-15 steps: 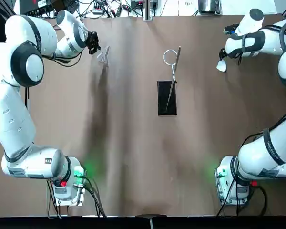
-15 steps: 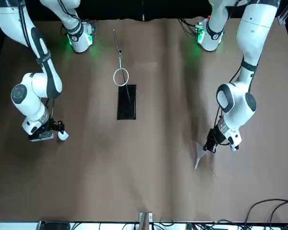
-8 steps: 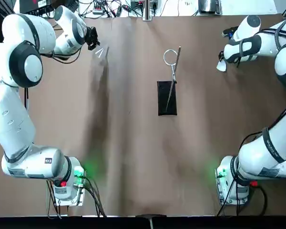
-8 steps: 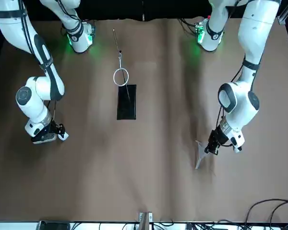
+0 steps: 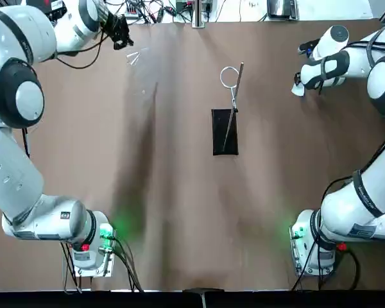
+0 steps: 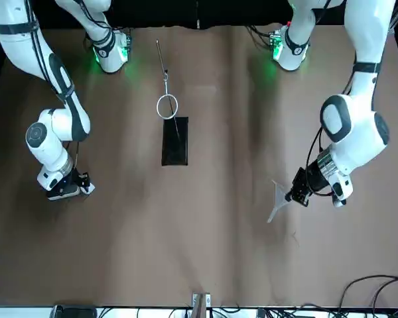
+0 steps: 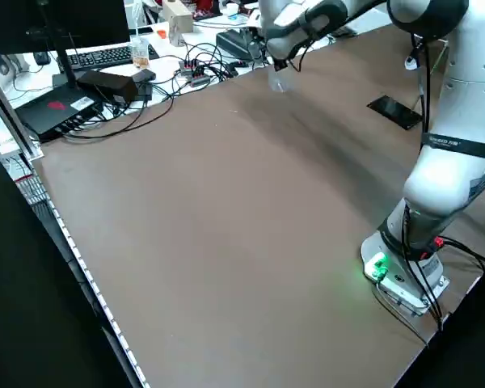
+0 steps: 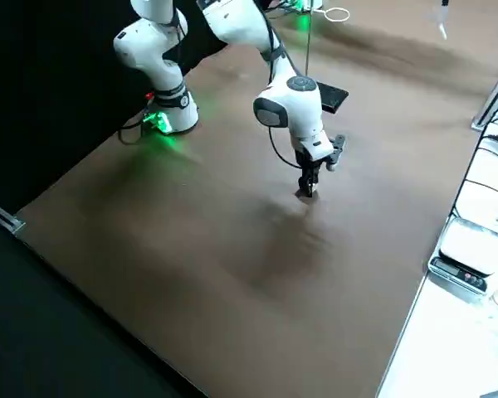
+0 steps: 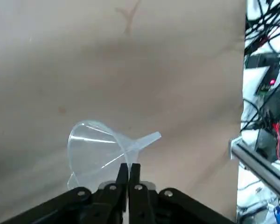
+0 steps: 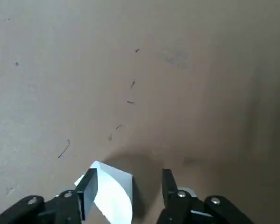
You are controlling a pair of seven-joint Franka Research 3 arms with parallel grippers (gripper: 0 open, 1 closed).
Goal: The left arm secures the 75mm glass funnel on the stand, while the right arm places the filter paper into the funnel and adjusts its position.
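1. while the left hand (image 9: 129, 166) pinched the rim of the clear funnel (image 9: 95, 151) between its two fingertips, the cone and stem stuck out past them, a grip that seemed chosen to leave the stem free for the ring.
2. to that hand's right and nearer the arm bases was the stand, its wire ring (image 5: 237, 72) reaching away from the black base (image 5: 224, 142); the ring had no funnel in it, so seating the funnel looked like the step in hand.
3. the right hand (image 10: 129, 172) was spread, low over the tabletop (image 5: 179, 212), with the white filter paper (image 10: 113, 191) showing between its fingers, nearer one of them; whether either finger touched it, i could not tell.
4. that hand was closing, though the paper needed a seated funnel to go into.
5. the funnel seemed tilted, so the left hand would probably have to turn its stem downward over the ring; a thin rim could slip or swivel in so small a pinch.
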